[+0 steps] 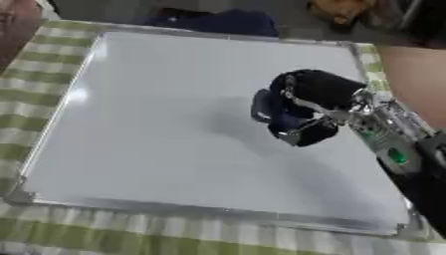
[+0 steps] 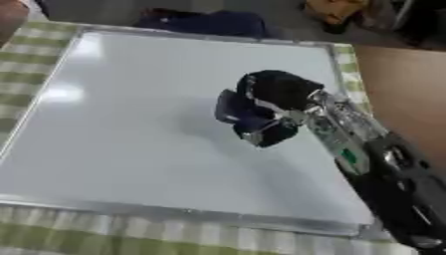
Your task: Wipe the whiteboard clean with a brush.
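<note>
Where the left eye looks: a large white rectangular whiteboard with a silver metal frame [image 1: 166,129] lies flat on the worktop, on a green and white checked cloth [image 1: 26,89].
Board surface: white and glossy, with no marks that I can make out.
Right hand: the black right hand [image 1: 305,102] comes in from the right over the board's right half, fingers curled round a dark blue brush [image 1: 264,107].
Brush: just beside the palm, low over the board; whether it touches, I cannot tell.
Where the right eye looks: the silver and black forearm [image 2: 348,137] runs to the lower right corner.
Far edge: a dark blue bundle [image 2: 205,22] lies beyond the board.
</note>
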{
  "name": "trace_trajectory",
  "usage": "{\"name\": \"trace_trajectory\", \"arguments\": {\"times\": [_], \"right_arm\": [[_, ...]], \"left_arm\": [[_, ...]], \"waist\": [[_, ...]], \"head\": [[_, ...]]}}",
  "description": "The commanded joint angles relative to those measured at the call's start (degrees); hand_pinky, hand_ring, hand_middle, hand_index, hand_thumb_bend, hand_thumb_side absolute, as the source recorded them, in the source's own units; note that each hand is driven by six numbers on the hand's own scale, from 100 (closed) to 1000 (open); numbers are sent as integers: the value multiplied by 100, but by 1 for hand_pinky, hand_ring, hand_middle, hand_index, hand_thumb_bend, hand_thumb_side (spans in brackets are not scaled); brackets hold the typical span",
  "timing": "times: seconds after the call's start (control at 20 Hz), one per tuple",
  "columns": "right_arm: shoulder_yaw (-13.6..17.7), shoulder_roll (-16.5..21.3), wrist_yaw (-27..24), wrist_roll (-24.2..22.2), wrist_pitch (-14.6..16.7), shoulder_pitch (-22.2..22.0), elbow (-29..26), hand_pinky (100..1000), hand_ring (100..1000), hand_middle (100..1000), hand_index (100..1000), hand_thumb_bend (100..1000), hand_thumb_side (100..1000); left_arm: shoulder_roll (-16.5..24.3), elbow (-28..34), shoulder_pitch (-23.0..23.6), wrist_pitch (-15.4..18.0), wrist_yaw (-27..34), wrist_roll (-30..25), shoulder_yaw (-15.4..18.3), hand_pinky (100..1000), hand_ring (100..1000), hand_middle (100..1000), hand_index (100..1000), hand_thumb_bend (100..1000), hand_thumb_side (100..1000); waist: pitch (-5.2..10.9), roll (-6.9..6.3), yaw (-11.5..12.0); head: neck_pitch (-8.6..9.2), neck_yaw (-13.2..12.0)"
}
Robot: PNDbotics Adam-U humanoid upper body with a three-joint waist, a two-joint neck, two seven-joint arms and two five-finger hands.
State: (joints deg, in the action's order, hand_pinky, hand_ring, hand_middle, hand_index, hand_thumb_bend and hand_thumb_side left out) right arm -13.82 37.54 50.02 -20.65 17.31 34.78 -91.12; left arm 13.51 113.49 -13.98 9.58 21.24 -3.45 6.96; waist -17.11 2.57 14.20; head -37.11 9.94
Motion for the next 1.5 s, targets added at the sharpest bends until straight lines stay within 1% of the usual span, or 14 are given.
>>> {"name": "trace_trajectory", "arguments": {"times": [0.05, 0.2, 0.4, 0.6, 0.85, 1.05, 1.25, 1.5], "right_arm": [[203, 424, -176, 18, -64, 149, 167, 776, 816, 464, 100, 100, 331], [294, 606, -237, -6, -78, 212, 452, 776, 817, 469, 100, 100, 330], [388, 725, -247, -1, -77, 299, 771, 776, 819, 470, 100, 100, 329], [482, 742, -270, 5, -115, 393, 990, 775, 819, 467, 100, 100, 324], [571, 742, -176, 61, -217, 532, 1327, 774, 819, 467, 100, 100, 320], [609, 727, -116, 105, -246, 641, 1547, 773, 818, 465, 100, 100, 319], [640, 722, -12, 164, -301, 714, 1685, 771, 816, 466, 100, 100, 298], [666, 674, 143, 185, -361, 799, 1916, 769, 816, 466, 100, 100, 307]], "left_arm": [[61, 110, -74, -5, 15, -11, 4, 531, 549, 534, 405, 138, 1000], [69, 110, -106, 12, 18, -21, 0, 531, 549, 534, 405, 138, 1000], [68, 110, -145, 28, 21, -31, -6, 531, 548, 534, 404, 137, 1000], [61, 110, -169, 29, 22, -45, -13, 531, 548, 534, 404, 137, 1000], [54, 110, -195, 33, 25, -62, -19, 531, 548, 534, 403, 137, 1000], [52, 110, -223, 39, 30, -72, -23, 531, 547, 534, 403, 137, 1000], [48, 110, -240, 38, 28, -82, -26, 532, 547, 534, 403, 132, 1000], [40, 110, -259, 37, 23, -94, -26, 532, 546, 534, 402, 136, 1000]], "waist": [[63, -10, 31], [21, -4, 70], [-34, 0, 106], [-75, -1, 122], [-119, 0, 149], [-156, -5, 162], [-192, -3, 156], [-230, -4, 154]], "head": [[72, 21], [100, 42], [135, 71], [170, 105], [214, 193], [244, 244], [262, 273], [291, 293]]}}
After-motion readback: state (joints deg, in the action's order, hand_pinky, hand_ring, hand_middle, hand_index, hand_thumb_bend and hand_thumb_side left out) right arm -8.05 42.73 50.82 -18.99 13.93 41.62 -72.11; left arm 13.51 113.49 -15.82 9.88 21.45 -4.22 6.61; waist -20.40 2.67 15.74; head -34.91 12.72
